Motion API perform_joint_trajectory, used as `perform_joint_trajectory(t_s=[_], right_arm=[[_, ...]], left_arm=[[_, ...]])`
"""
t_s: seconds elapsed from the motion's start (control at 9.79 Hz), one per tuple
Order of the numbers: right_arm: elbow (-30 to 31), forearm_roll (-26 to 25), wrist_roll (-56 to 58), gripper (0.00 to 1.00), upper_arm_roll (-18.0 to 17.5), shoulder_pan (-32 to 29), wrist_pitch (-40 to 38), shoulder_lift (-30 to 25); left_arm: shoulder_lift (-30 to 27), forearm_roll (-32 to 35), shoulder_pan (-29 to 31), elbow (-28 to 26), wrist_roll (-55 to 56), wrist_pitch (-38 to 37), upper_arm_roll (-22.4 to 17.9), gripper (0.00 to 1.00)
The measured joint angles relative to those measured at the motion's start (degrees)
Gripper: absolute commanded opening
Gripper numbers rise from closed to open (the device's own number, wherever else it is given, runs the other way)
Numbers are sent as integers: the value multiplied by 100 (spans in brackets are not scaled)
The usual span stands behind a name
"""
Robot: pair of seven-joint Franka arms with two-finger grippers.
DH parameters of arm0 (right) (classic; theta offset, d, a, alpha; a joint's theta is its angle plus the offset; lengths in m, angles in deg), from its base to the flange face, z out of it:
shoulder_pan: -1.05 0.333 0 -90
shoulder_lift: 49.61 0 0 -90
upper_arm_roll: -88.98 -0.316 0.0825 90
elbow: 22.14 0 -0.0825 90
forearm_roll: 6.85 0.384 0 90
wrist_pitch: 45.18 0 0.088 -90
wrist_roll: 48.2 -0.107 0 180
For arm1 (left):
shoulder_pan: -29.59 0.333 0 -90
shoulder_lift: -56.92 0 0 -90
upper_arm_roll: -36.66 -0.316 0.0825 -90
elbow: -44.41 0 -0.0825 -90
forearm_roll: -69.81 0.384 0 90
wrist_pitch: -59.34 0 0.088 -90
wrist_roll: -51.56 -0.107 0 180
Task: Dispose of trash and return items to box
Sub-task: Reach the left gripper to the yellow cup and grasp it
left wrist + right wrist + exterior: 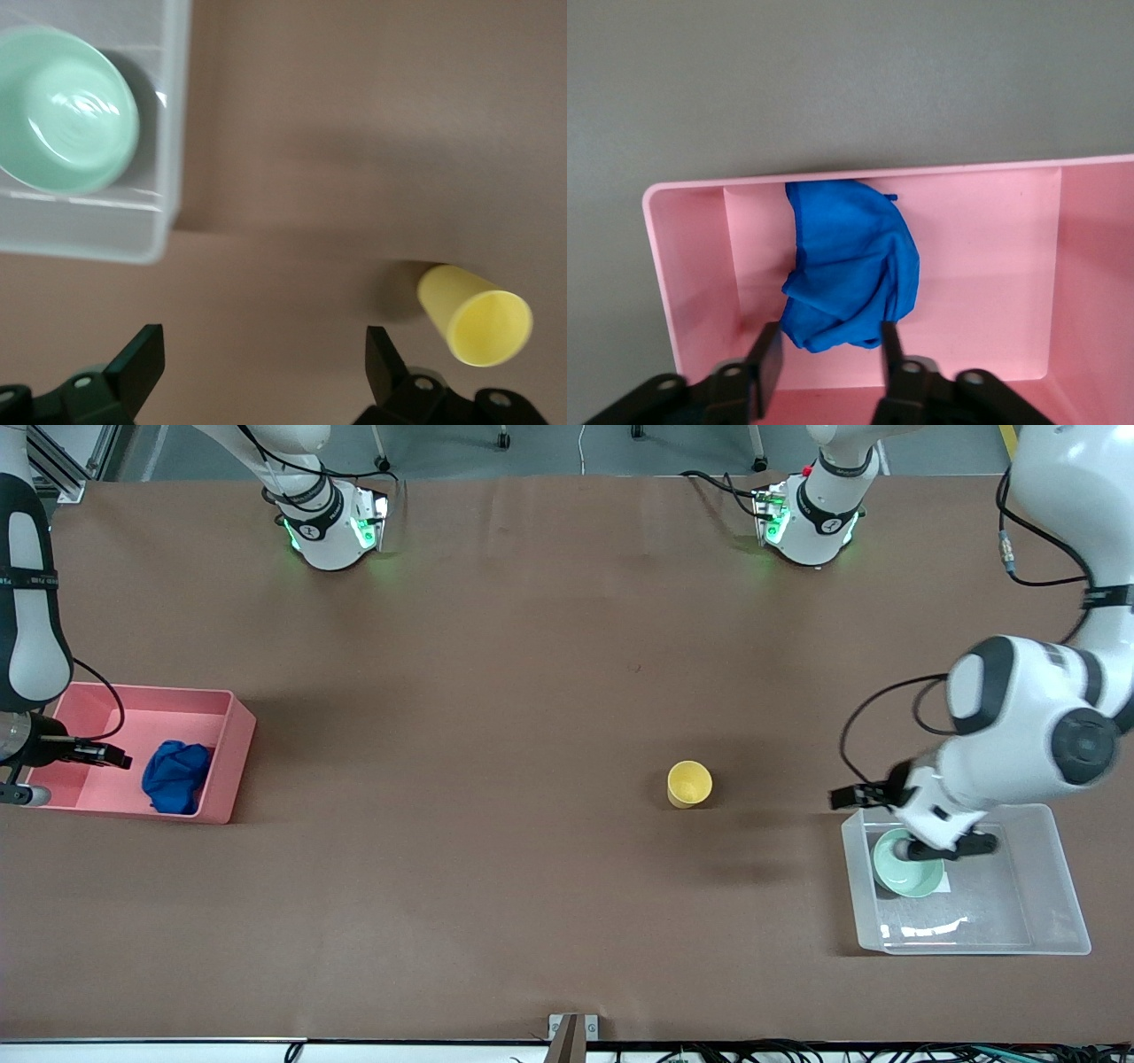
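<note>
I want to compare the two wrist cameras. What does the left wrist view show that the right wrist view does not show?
Only the left wrist view shows the mint-green bowl inside the clear tub, the yellow cup standing on the brown table, and the open left gripper.

Only the right wrist view shows the blue cloth lying in the pink bin, with the right gripper over it, open and empty.

Both share nothing.

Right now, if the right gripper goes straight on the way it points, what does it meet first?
Most likely the blue cloth wad lying in the pink bin: the right gripper stands open, pointing at it from just above, though depth is unclear.
</note>
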Motion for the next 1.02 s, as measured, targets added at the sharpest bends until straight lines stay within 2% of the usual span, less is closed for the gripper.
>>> perform_joint_trajectory(t_s=[0.2,0.41,0.61,0.72,1.02], right_arm=[[-255,-2,0,100,-34,73,-2,-38],[-501,-5,-1,100,-49,285,-122,-285],[-757,-156,-85,100,-53,553,-658,-729],[-912,-251,-233,100,-57,678,-1048,-938],[-1086,-291,-574,100,-77,1005,-1810,-1526]], left_arm=[[-43,81,-391,-378,1031,377,131,97],[-28,101,-848,-756,1911,901,126,87],[62,107,-1057,-1032,2410,1394,122,79],[166,107,-1066,-1081,2579,1620,119,71],[494,107,-1171,-1095,2841,1966,119,59]])
